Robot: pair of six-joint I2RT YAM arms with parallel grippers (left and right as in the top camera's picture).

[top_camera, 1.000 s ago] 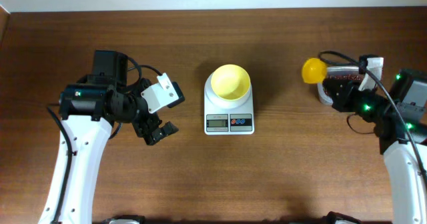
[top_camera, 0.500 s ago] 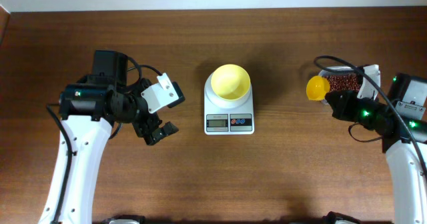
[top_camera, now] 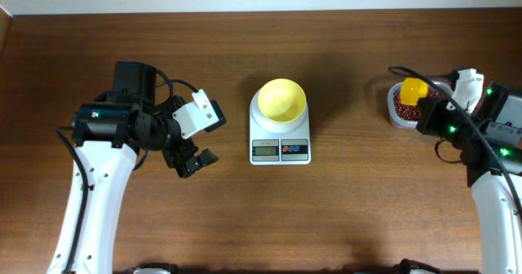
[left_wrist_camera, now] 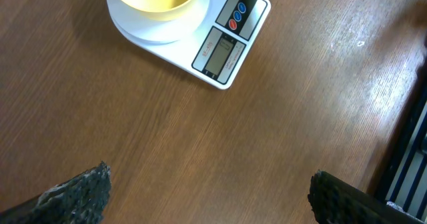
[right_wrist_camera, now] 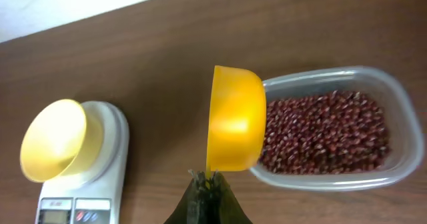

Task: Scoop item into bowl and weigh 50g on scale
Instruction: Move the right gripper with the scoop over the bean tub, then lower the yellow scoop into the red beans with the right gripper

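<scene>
White arms (top_camera: 88, 194) carry black joints and cables.

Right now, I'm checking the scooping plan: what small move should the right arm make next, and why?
Probably dip the scoop down into the beans and turn it to fill. The right end effector is shut on its handle, the scoop hangs tipped on its side over the clear container, and the bowl on the scale holds no beans.

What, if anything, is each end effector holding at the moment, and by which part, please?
The right end effector is shut on the yellow measuring scoop, held by its handle. The left end effector is open and holds nothing.
</scene>
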